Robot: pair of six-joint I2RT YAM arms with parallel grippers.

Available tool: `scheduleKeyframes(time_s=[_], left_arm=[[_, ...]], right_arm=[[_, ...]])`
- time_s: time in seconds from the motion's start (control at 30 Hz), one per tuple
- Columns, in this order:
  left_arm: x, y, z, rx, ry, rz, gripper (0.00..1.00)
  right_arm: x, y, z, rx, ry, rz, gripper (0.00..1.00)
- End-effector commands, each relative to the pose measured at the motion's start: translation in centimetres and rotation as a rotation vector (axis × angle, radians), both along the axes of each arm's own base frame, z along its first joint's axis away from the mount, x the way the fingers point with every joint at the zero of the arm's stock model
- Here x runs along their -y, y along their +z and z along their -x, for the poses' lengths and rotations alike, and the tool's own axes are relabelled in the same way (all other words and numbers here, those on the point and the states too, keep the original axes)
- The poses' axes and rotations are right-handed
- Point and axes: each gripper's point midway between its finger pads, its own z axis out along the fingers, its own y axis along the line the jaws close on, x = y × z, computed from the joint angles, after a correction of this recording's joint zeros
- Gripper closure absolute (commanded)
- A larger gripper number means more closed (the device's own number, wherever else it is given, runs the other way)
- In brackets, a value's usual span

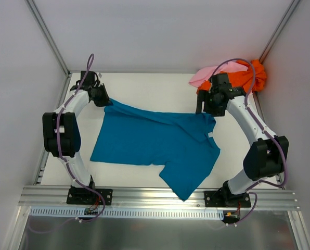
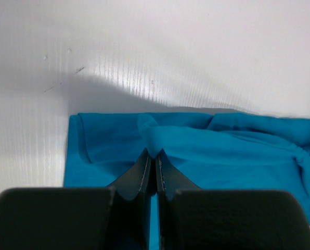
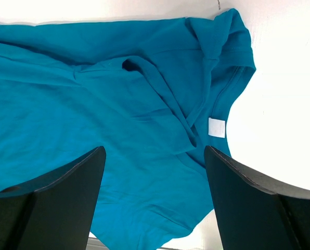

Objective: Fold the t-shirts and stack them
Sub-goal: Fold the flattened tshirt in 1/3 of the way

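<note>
Top external view | left pincer (image 1: 105, 99) clamped on teal-blue t-shirt (image 1: 155, 140) near surface's (image 1: 144, 87) far-left corner | right pincer (image 1: 205, 108) gaping, empty | risk: thin pinch may slip, cloth bunches.

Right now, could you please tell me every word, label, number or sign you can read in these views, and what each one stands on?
No text can be read anywhere.
The white neck tag on the teal t-shirt looks blank in the right wrist view.
The orange t-shirt and the pink t-shirt show no print.
</note>
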Motion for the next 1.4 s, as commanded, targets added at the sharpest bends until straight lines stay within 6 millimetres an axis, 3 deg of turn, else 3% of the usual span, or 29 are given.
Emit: scheduleKeyframes(time_s=[0.0, 0.3, 0.33, 0.5, 0.53, 0.57, 0.63, 0.83, 1.3, 1.37], left_arm=[[0.1, 0.2, 0.4, -0.009, -0.019, -0.017, 1.0], [0.4, -3.0, 5.2, -0.126, -0.022, 0.0, 1.0], [1.5, -3.1, 5.6, -0.132, -0.052, 0.0, 1.0], [1.7, -2.8, 6.4, -0.13, -0.053, 0.0, 0.97], [1.7, -2.8, 6.8, -0.14, -0.055, 0.001, 0.88], [1.7, -2.6, 6.9, -0.137, -0.058, 0.002, 0.49], [1.7, -2.1, 7.3, -0.109, -0.051, -0.006, 0.02], [1.1, 0.3, 6.8, 0.001, 0.006, -0.017, 0.01], [0.6, -2.4, 3.8, -0.063, 0.03, -0.03, 0.08], [0.5, -2.5, 3.7, -0.064, 0.026, -0.037, 0.19]], right_arm=[[-0.4, 1.2, -0.7, 0.028, -0.001, -0.008, 0.19], [-0.9, 1.3, -1.7, 0.027, -0.003, -0.027, 0.19], [-1.0, 1.4, -1.9, 0.031, -0.002, -0.03, 0.19], [-1.2, 1.5, -1.9, 0.031, -0.002, -0.034, 0.19], [-1.1, 1.6, -1.9, 0.032, -0.002, -0.036, 0.19], [-1.1, 1.6, -2.0, 0.032, -0.003, -0.034, 0.19], [-1.1, 1.7, -1.9, 0.036, -0.002, -0.032, 0.19], [-1.0, 1.8, -1.9, 0.042, 0.001, -0.029, 0.19], [-0.7, 1.8, -1.4, 0.043, 0.009, -0.018, 0.19], [-0.7, 1.6, -1.3, 0.041, 0.011, -0.017, 0.19]])
